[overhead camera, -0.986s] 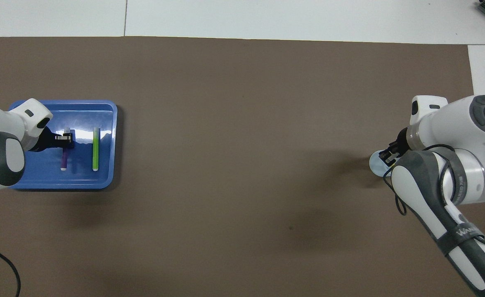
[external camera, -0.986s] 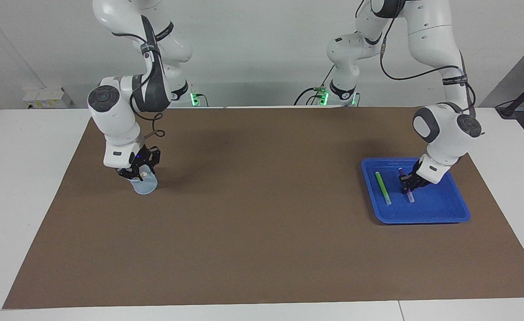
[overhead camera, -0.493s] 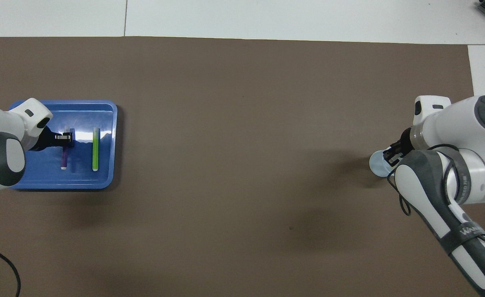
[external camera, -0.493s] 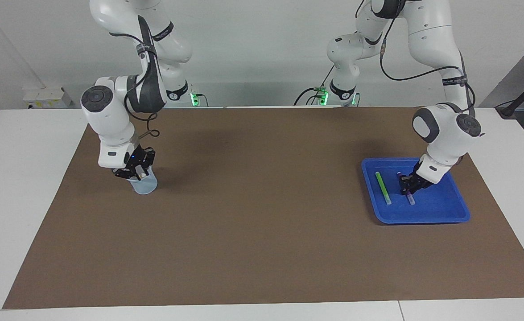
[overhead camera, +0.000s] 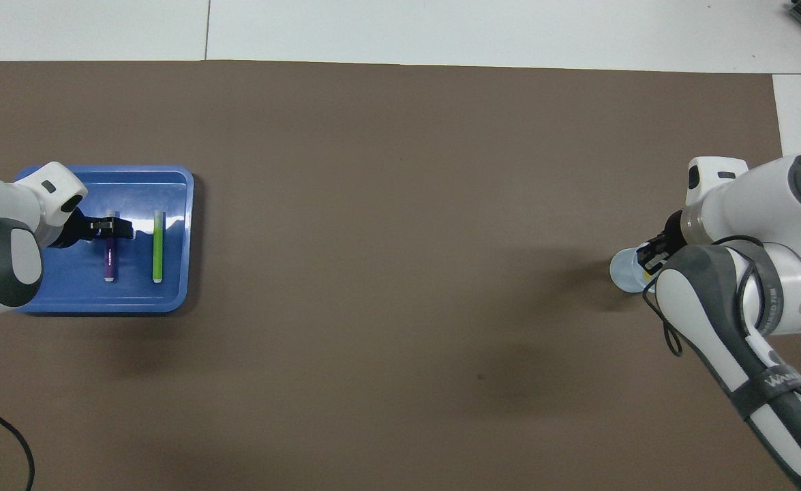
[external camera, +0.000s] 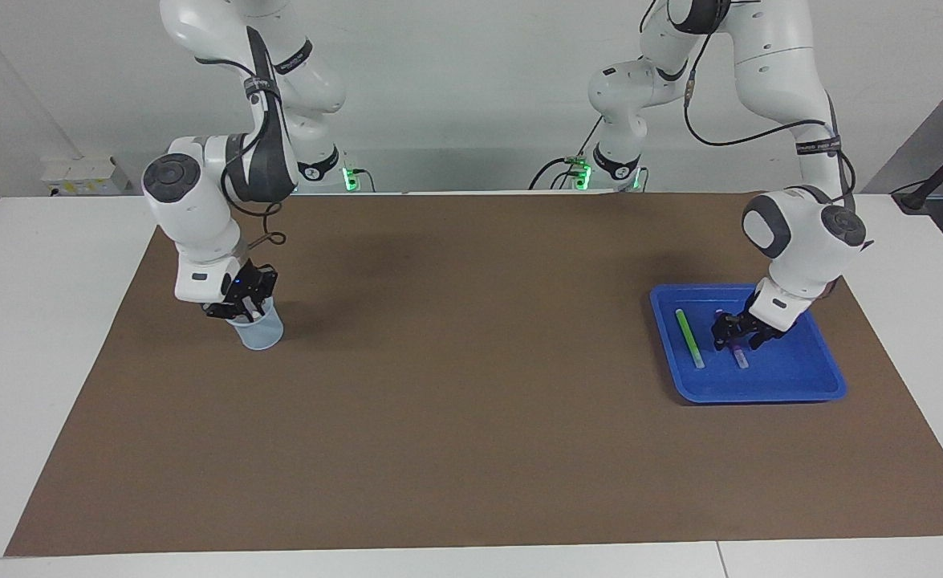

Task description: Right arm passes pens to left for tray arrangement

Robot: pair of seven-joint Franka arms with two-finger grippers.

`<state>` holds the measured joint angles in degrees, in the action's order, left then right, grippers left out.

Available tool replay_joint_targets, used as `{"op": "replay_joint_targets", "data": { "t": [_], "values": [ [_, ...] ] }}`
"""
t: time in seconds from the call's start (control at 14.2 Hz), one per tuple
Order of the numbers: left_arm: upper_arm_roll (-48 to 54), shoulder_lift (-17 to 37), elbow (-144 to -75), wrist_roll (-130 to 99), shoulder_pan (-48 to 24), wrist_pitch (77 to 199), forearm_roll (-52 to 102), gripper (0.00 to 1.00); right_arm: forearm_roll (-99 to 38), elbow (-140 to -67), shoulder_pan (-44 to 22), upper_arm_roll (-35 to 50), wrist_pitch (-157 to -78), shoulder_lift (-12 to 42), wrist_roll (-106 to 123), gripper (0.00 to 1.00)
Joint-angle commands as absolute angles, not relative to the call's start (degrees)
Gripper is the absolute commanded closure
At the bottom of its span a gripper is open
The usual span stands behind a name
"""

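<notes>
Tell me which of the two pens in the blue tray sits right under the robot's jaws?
The purple pen. The left gripper is directly over its end, while the green pen lies beside it in the tray, uncovered.

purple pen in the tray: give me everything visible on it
The purple pen is a short, highlighter-like stick with a dark purple, plastic-looking body and whitish ends. It lies flat on the floor of the blue tray, lengthwise toward and away from the robots, parallel to the green pen with a gap between them, on the side toward the left arm's end of the table. The left gripper is over its end farther from the robots; contact cannot be told.
</notes>
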<state>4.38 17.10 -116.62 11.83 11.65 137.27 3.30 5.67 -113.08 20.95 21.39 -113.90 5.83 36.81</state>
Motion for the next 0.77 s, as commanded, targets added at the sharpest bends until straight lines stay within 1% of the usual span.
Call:
{"op": "replay_joint_targets", "data": {
  "t": [0.0, 0.21, 0.35, 0.49, 0.7],
  "values": [
    [4.7, 16.7, -113.5, 12.1, 12.4, 132.0, 2.2, 0.21, 6.6, -104.6, 21.5, 22.5, -104.9, 7.1, 40.2, 1.00],
    [4.7, 14.2, -107.5, 10.7, 12.2, 119.9, 2.5, 0.20, 6.5, -101.3, 19.5, 22.6, -103.6, 4.9, 45.0, 1.00],
    [4.8, 12.2, -105.1, 7.6, 12.1, 114.5, 2.8, 0.17, 6.1, -97.8, 17.9, 23.1, -102.0, 4.6, 45.7, 1.00],
    [5.1, 10.1, -103.6, 3.0, 11.9, 110.5, 3.3, 0.14, 5.6, -95.5, 15.7, 24.3, -100.4, 4.1, 45.4, 1.00],
    [5.0, 5.9, -102.7, -8.7, 11.4, 107.3, 10.4, 0.13, 1.3, -95.4, 14.5, 27.4, -100.3, 2.5, 43.1, 1.00]
  ]
}}
